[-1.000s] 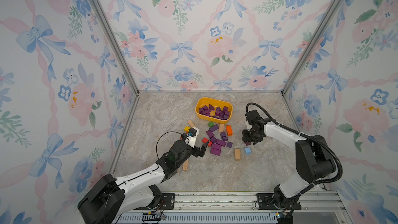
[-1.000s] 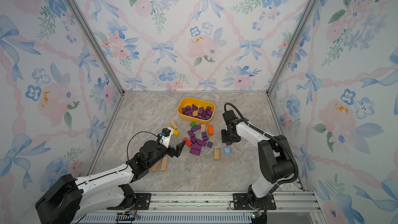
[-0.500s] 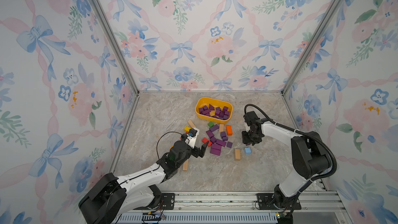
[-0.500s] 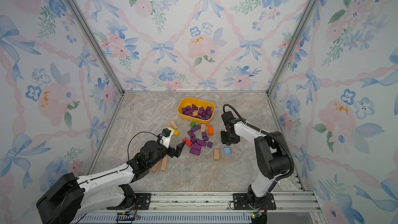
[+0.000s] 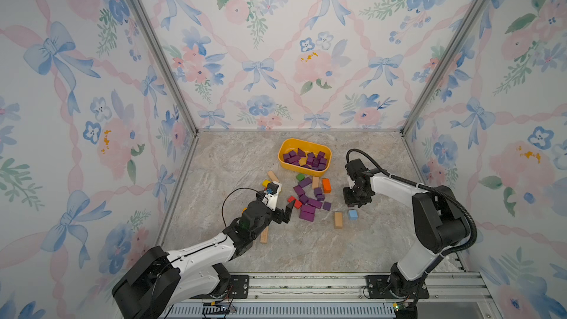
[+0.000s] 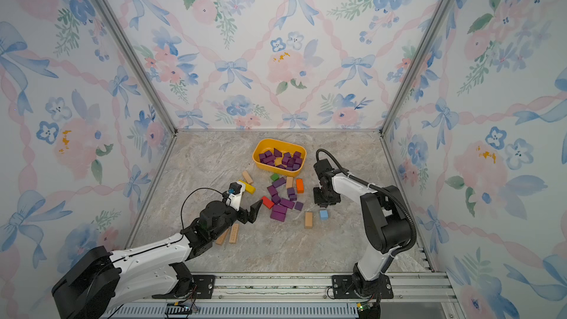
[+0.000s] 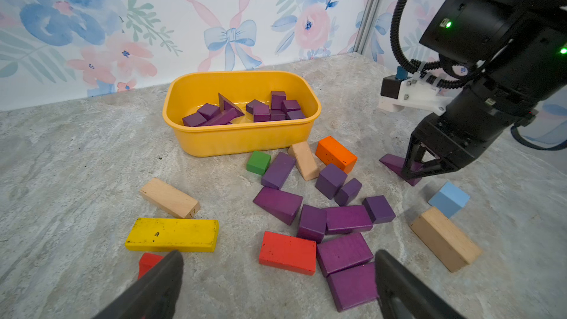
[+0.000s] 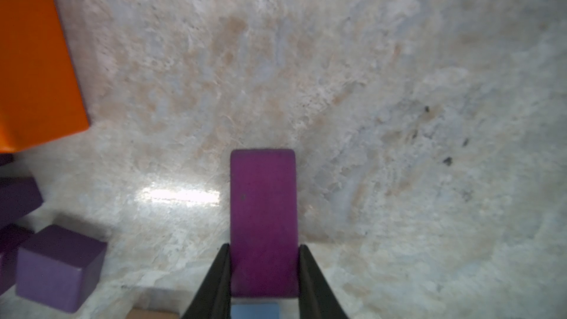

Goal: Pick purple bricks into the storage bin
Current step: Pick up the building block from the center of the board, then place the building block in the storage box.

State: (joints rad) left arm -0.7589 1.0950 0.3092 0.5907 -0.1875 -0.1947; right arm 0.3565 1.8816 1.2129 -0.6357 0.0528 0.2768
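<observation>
Here the right pincer sits low on the table, its jaws pressed against both sides of a purple wedge. The wedge is matte dark violet with softly rounded edges and lies apart from the heap. Other purple bricks, cubes, bars and wedges, lie scattered among coloured blocks beside the storage bin, a shallow yellow tub with more of them inside. The left pincer hovers wide apart over the heap's edge.

Left end effector spread wide, raised; right end effector pointing down (narrow gap).
</observation>
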